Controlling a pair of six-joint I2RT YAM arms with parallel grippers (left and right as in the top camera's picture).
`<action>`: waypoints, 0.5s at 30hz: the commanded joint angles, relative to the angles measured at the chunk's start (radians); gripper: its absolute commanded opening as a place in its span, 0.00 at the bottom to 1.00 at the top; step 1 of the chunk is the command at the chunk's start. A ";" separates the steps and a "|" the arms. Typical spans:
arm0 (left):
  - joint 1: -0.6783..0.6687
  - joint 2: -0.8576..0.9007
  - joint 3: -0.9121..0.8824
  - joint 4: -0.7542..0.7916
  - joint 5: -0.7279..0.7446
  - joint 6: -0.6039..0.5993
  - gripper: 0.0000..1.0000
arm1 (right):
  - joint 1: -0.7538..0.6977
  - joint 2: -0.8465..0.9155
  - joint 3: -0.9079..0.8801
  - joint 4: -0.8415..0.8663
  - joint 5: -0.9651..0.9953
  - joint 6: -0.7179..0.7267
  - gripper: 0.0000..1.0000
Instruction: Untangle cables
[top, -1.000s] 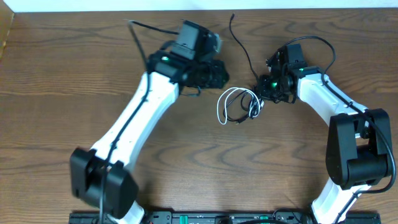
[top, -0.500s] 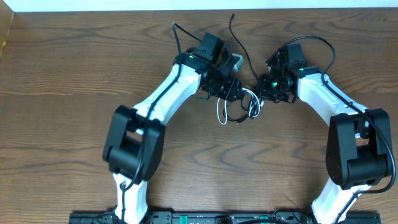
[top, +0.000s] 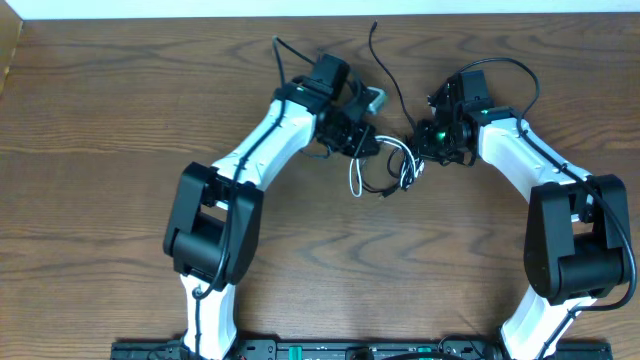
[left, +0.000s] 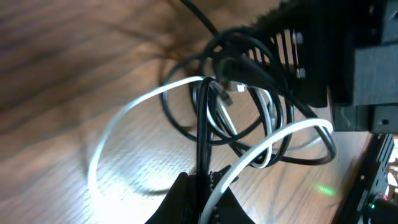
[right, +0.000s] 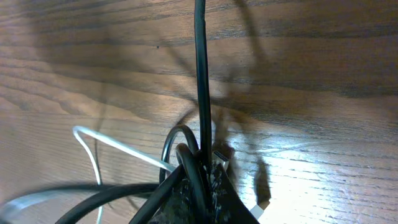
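Looping black and white cables (left: 202, 130), knotted; left claw (left: 204, 190), right claw (right: 202, 177) both clamped on them.

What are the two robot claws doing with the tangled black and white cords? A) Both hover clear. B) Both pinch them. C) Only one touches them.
B: the left gripper and the right gripper are each shut on the tangled thin black and white cords.
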 joint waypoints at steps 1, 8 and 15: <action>0.038 -0.120 0.024 0.002 0.019 -0.032 0.08 | -0.001 -0.001 -0.005 0.002 0.027 -0.016 0.01; 0.097 -0.348 0.024 0.042 0.009 -0.127 0.08 | -0.002 -0.001 -0.006 0.000 0.124 -0.016 0.01; 0.105 -0.496 0.024 0.051 -0.152 -0.147 0.07 | -0.002 0.005 -0.006 0.001 0.129 -0.016 0.01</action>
